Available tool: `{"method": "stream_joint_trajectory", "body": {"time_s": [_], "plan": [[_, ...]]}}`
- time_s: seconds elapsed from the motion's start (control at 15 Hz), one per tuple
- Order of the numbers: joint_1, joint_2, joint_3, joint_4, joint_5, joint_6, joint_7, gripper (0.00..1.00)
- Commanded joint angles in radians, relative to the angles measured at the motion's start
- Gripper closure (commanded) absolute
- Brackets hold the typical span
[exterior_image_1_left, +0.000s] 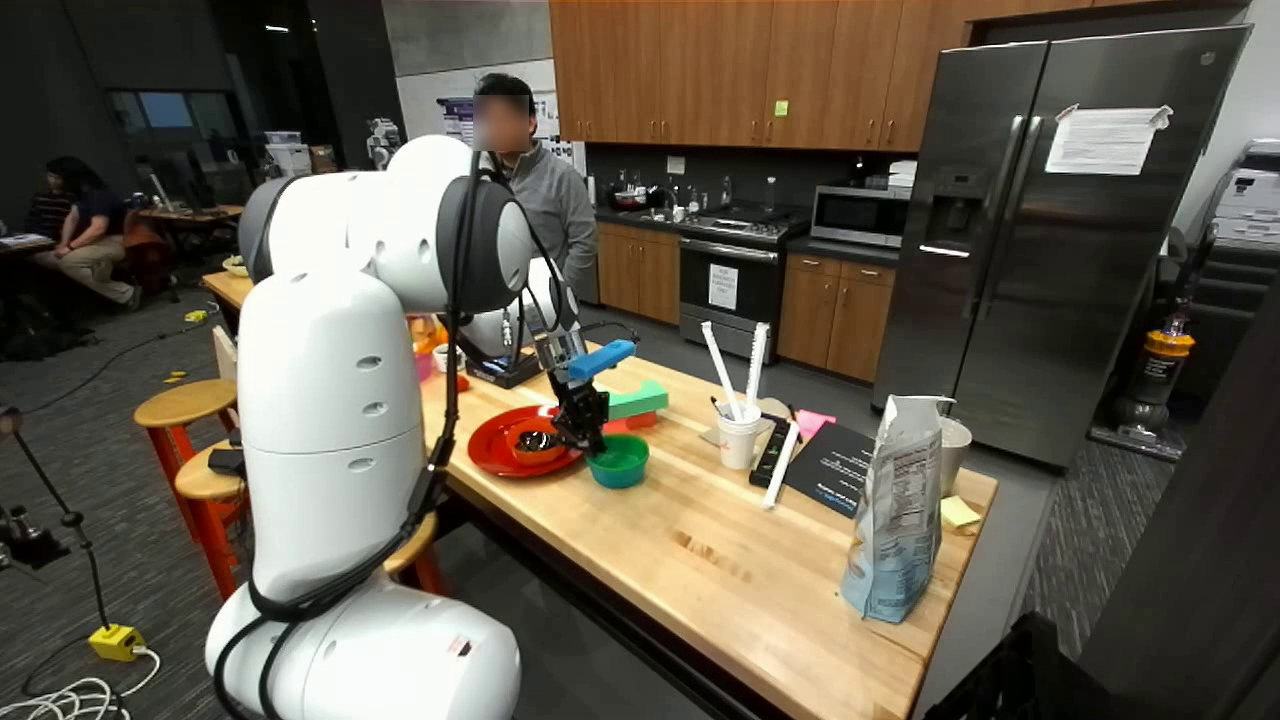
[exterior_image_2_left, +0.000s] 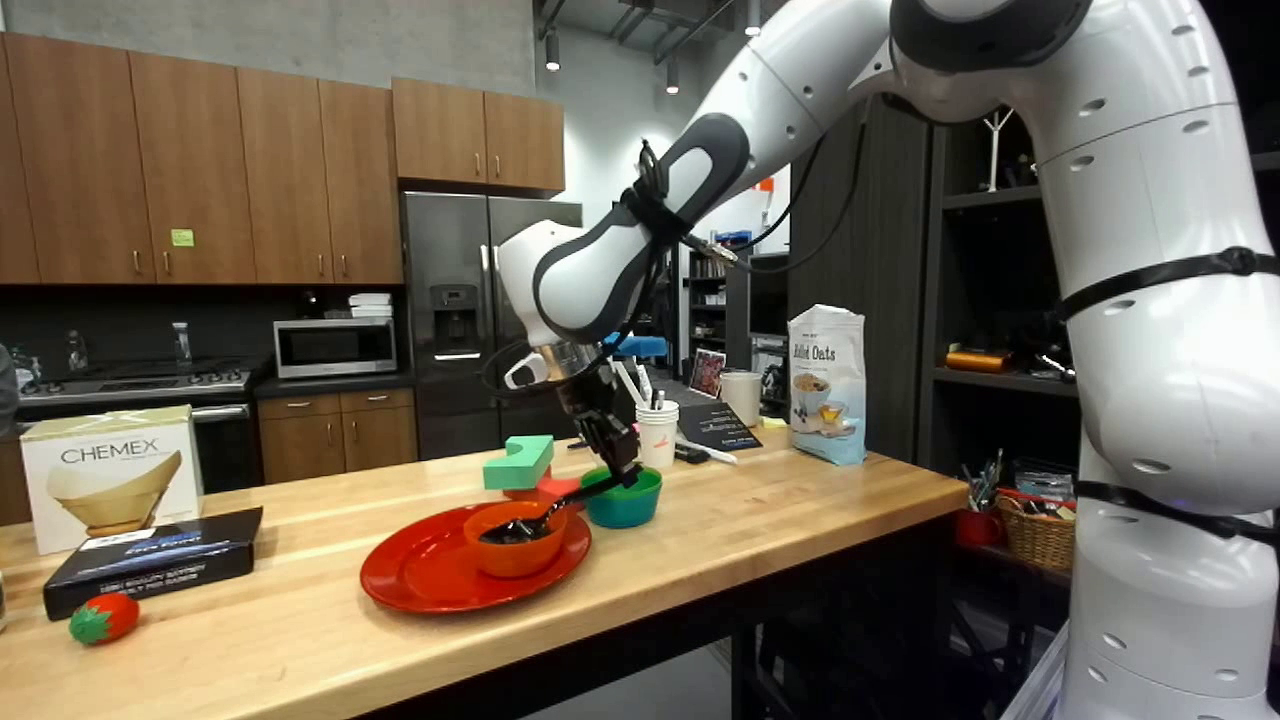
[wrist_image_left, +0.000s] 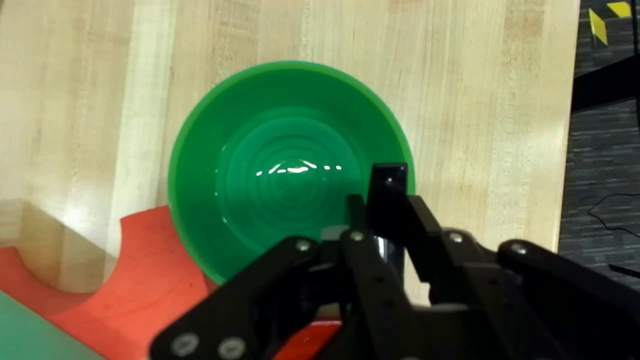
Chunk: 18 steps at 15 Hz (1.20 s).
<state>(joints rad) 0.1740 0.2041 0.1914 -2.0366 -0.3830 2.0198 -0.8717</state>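
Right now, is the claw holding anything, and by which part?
Yes, the claw grips a spoon by its handle, near the end opposite the head.

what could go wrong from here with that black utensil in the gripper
The black utensil reaches into the orange bowl, so lifting it might catch and tip that bowl. The gripper is clamped near the end of the handle, so the utensil could twist. The gripper also hangs close to the green bowl and might bump it.

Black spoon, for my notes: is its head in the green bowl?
No, the black spoon has its head in the orange bowl.
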Motion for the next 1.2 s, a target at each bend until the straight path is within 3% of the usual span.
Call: {"method": "stream_joint_trajectory", "body": {"time_s": [0.0, 1.13], "plan": [[0.015, -0.058, 0.004, -0.012, -0.06, -0.013, 0.021, 0.94], [0.096, -0.1, 0.054, 0.0, -0.345, -0.175, 0.153, 0.94]]}}
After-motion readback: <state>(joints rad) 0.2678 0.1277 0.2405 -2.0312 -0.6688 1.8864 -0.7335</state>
